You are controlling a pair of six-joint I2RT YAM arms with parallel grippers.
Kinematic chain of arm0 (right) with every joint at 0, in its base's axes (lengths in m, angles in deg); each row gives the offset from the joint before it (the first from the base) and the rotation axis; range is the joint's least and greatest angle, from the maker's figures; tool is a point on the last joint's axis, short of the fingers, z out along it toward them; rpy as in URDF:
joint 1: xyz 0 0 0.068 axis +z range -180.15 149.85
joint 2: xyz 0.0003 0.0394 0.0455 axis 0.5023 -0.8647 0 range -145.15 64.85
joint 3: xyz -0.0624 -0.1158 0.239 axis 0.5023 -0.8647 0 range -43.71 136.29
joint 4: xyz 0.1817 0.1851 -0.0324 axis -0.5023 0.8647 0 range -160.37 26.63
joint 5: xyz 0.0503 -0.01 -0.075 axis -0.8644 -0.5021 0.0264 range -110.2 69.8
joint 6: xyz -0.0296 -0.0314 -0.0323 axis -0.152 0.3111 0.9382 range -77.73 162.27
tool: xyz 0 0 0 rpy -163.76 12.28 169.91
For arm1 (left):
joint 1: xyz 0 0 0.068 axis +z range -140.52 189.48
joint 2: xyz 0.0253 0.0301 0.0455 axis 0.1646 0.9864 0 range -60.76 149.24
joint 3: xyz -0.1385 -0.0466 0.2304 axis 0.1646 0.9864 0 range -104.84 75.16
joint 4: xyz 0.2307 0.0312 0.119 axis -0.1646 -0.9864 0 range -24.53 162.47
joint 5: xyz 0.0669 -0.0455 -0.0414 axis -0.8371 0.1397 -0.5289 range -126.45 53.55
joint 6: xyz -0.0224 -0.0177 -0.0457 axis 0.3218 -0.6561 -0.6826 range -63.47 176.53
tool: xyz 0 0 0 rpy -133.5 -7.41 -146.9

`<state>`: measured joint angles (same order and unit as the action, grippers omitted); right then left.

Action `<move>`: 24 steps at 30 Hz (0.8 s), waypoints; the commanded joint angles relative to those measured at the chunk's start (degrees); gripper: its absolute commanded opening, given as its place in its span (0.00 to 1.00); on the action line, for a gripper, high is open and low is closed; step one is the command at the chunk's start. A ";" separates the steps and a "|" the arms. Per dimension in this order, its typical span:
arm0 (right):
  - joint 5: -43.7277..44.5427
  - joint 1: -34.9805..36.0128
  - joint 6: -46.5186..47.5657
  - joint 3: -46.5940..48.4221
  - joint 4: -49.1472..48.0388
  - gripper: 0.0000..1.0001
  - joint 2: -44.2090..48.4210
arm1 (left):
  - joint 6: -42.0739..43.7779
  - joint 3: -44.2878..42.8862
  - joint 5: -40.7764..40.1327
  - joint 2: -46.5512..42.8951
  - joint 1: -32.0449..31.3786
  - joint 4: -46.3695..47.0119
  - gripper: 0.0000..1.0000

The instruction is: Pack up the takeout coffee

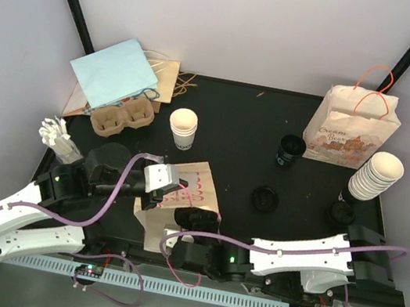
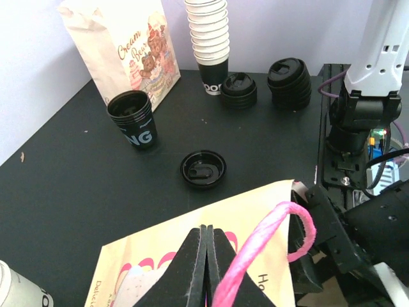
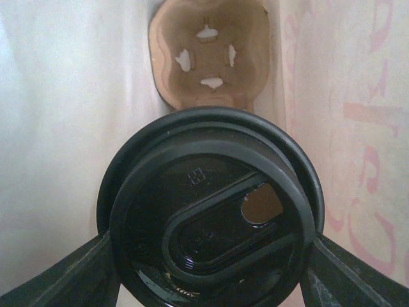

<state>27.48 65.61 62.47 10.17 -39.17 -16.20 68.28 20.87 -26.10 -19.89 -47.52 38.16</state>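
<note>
lidded cup (image 3: 211, 211): 1, gripped by right claw (image 3: 211, 246) | paper bag (image 2: 246, 211): 1, pinched by left claw (image 2: 206, 238)

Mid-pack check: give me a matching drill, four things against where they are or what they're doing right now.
Things:
1 left gripper
2 right gripper
3 loose lid
4 black cups

Places or states:
a beside the Cream Bear bag
b shut on the pink-print bag edge
c alone on the table
d holding a lidded cup inside the pink-print bag

Pairs: 1-b, 2-d, 3-c, 4-a
</note>
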 commanded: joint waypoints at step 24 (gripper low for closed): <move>0.93 -2.13 7.44 5.15 -1.64 0.57 -3.21 | -0.32 -0.81 1.43 2.64 -0.22 5.55 0.02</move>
<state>28.29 63.60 67.98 15.62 -38.71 -18.17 68.28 20.98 -25.73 -16.66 -47.52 41.48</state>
